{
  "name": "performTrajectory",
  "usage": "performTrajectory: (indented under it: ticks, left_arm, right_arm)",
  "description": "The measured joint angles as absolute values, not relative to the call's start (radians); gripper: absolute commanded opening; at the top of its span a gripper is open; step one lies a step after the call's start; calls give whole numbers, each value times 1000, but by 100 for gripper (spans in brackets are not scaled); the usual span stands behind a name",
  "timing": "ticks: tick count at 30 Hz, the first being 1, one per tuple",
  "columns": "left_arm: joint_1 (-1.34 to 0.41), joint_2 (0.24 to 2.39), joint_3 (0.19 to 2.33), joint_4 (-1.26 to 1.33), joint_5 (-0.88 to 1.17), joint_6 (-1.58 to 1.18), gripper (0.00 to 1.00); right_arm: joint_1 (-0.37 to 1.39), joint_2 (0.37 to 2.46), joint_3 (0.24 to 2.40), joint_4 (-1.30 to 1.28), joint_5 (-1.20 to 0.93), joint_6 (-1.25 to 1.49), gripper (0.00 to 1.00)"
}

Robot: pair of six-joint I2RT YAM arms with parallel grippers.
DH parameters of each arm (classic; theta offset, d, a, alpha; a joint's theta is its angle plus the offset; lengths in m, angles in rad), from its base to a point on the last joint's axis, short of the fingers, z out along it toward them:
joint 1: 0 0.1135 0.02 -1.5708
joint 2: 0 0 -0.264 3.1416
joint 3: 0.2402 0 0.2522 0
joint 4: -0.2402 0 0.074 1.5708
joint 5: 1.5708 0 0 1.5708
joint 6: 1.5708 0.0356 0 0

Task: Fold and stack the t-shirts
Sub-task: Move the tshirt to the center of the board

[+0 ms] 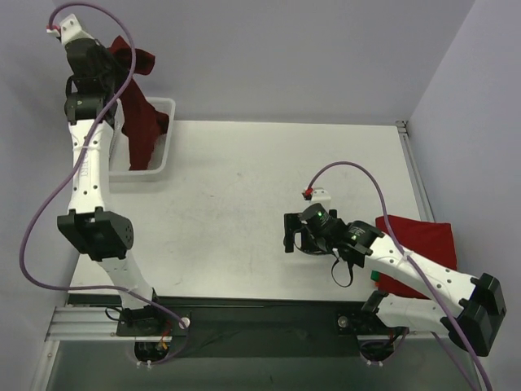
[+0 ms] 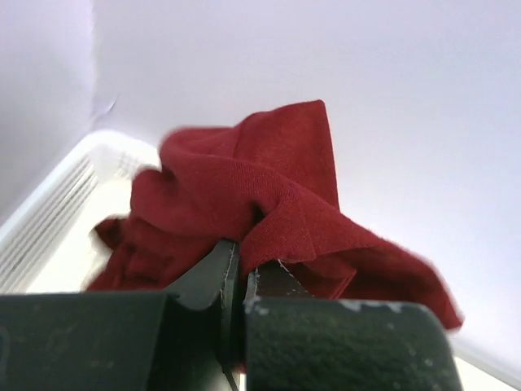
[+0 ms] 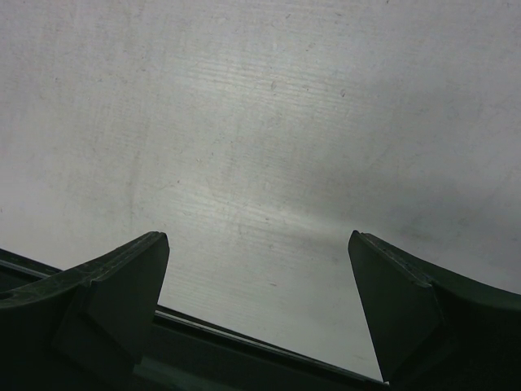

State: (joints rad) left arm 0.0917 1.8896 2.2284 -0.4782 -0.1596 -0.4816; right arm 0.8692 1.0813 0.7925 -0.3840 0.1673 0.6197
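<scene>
Dark maroon t-shirt (image 1: 140,114): one item, soft plain cloth, bunched and unfolded. It was held in the air above the white mesh basket (image 1: 167,134), with its upper part pinched in the left tool (image 1: 112,50) and its lower part hanging down inside the basket. In the left wrist view the cloth sat in loose folds directly ahead of the tool, with the basket's ribbed wall below and to the left of it.

Left tool: clenched on a fold of the dark maroon t-shirt, jaws nearly together with cloth between them. It was positioned above the basket's far left corner.

Brighter red t-shirt (image 1: 423,236): one item, lying flat on the desk (image 1: 236,179) in a rough rectangle. It lay well apart from the basket, at the opposite right-hand edge of the desk and nearer the arm bases. The right arm crossed above it and partly covered it.

Right tool (image 1: 290,234): released, jaws spread wide, nothing between them. It hovered over bare desk between the basket and the brighter red t-shirt. The right wrist view showed the fingers (image 3: 122,277) standing apart, with only scuffed desk surface beyond them.

Basket: white plastic, upright at the far left corner of the desk. Any contents other than the maroon cloth could not be told.
</scene>
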Motion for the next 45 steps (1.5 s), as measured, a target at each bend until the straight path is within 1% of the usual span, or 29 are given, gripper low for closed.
performTrajectory:
  ticks: [7, 12, 16, 22, 28, 36, 38, 41, 45]
  left_arm:
    - [30, 1716, 2228, -408, -94, -461, 0]
    - [-64, 1600, 2255, -368, -73, -430, 0]
    - [-153, 1538, 2304, -332, -61, -397, 0]
    - [-231, 1483, 2318, -297, -55, -376, 0]
    - [-361, 1510, 2280, -295, -77, -346, 0]
    - [-562, 1651, 2251, -303, -123, -302, 0]
    - [-606, 1687, 2264, -312, -134, -289, 0]
    - [-672, 1763, 2340, -337, -154, -269, 0]
    - [-715, 1807, 2400, -353, -163, -263, 0]
  right_arm:
    - [862, 1081, 801, -382, 171, 598, 100]
    - [856, 1063, 808, -378, 183, 596, 100]
    - [850, 1037, 808, -378, 191, 597, 100]
    - [850, 1006, 808, -378, 197, 602, 100]
    - [849, 989, 808, -379, 204, 612, 100]
    - [847, 967, 792, -378, 217, 635, 100]
    - [842, 953, 778, -379, 221, 640, 100]
    - [836, 939, 763, -382, 226, 651, 100]
    - [826, 924, 758, -386, 230, 656, 100]
